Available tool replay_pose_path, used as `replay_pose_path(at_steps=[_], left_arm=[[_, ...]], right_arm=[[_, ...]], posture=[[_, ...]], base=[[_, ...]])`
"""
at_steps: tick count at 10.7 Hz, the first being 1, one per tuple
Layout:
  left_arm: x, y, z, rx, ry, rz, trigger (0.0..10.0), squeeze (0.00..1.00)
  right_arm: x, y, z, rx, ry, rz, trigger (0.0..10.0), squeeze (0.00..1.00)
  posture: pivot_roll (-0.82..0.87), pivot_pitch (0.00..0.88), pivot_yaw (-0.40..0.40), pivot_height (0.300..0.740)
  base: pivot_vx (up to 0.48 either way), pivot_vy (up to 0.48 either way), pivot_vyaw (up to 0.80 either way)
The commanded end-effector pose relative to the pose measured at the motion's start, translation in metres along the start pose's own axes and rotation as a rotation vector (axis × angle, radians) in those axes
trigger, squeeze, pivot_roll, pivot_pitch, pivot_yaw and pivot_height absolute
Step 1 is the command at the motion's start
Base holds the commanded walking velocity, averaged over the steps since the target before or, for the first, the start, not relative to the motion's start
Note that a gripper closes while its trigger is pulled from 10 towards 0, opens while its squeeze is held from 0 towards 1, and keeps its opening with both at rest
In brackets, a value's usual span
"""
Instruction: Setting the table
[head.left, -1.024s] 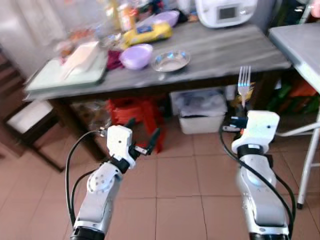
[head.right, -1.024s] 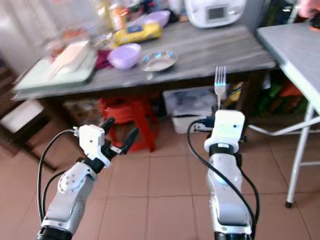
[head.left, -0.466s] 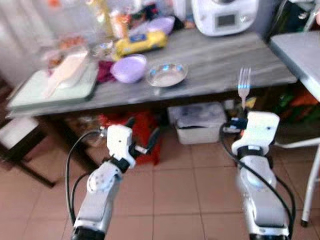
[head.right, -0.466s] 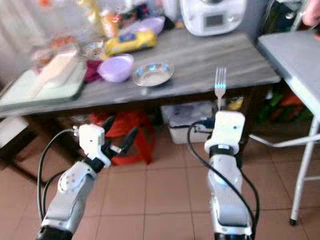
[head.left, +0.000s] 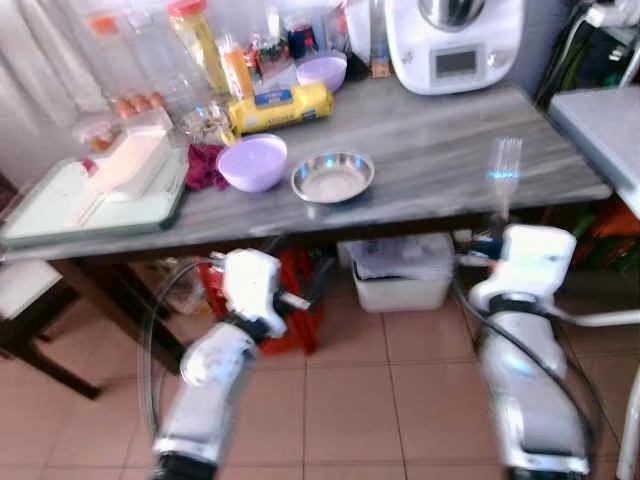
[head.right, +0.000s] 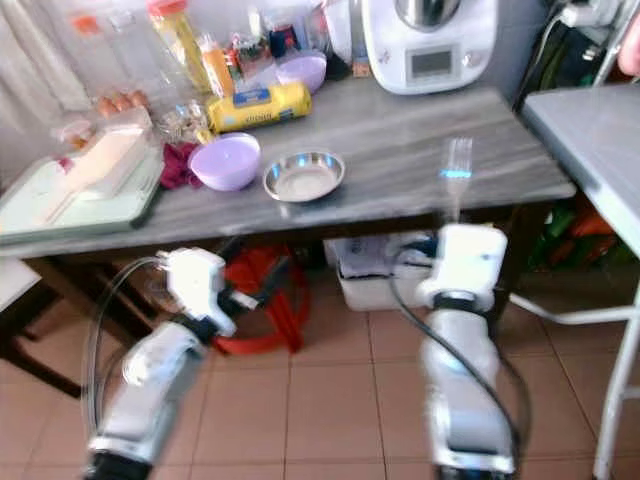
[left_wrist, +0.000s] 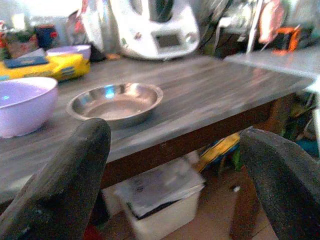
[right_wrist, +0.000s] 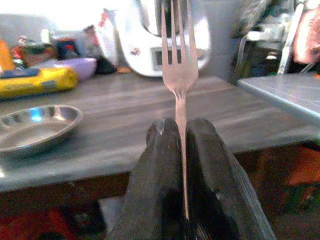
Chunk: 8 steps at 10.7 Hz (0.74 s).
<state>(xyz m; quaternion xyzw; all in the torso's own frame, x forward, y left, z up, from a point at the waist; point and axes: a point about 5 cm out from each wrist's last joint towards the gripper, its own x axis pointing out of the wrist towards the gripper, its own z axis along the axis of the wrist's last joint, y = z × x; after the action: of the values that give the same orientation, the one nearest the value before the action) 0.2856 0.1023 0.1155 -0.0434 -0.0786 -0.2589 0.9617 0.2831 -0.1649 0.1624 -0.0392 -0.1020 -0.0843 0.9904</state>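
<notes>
Fork (right_wrist: 179, 75) handling looked simple enough: it was a thin, rigid piece of metal, light, smooth and likely slippery, so it could twist or slide if pinched loosely. The right gripper (right_wrist: 181, 145) had it clenched low on the handle between both black fingers, and the tines stood straight up above the wrist, in front of the near edge of the grey table (head.left: 450, 130). Held that low, the long upper part could lever against the pads if the tines knocked anything, so a firm pinch on the flat faces of the handle seemed the right hold.

The left gripper (left_wrist: 175, 165) was released, its two fingers spread wide with nothing between them, held out at about table height and facing the table edge.

On the table sat a shallow steel bowl (head.left: 333, 177) just beside a lilac plastic bowl (head.left: 252, 162), with a yellow packet (head.left: 278, 106) behind them, a second lilac bowl (head.left: 322, 72) further back, bottles (head.left: 200, 45) at the rear, a pale green tray (head.left: 90, 200) toward the robot's left and a white kitchen machine (head.left: 455, 40) at the back right. The stretch of tabletop right of the steel bowl was bare and appeared the likeliest spot to lay the fork flat. A white storage bin (head.left: 405, 270) and a red stool (head.left: 300, 290) stood under the table.
</notes>
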Motion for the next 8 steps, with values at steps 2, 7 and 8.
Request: replay_pose_path(at_steps=[2, 7, 8], left_arm=[[0.0017, 0.0, 0.002, 0.003, -0.005, -0.006, 10.0, 0.0], [0.0021, 0.0001, 0.0023, 0.006, -0.004, -0.012, 10.0, 0.0], [0.002, -0.0002, 0.0023, 0.008, -0.004, -0.012, 10.0, 0.0]], right_arm=[[0.0012, -0.0031, 0.0024, 0.001, -0.013, -0.009, 10.0, 0.0], [0.0014, -0.0016, 0.002, -0.002, -0.011, -0.006, 10.0, 0.0], [0.0013, -0.0015, 0.0017, -0.002, -0.011, -0.006, 10.0, 0.0]], posture=[[-0.1, 0.085, 0.152, 0.74], [-0.1, 0.084, 0.155, 0.74], [-0.1, 0.084, 0.156, 0.74]], base=[[0.358, 0.0, 0.0], [0.358, 0.0, 0.0], [0.356, 0.0, 0.0]])
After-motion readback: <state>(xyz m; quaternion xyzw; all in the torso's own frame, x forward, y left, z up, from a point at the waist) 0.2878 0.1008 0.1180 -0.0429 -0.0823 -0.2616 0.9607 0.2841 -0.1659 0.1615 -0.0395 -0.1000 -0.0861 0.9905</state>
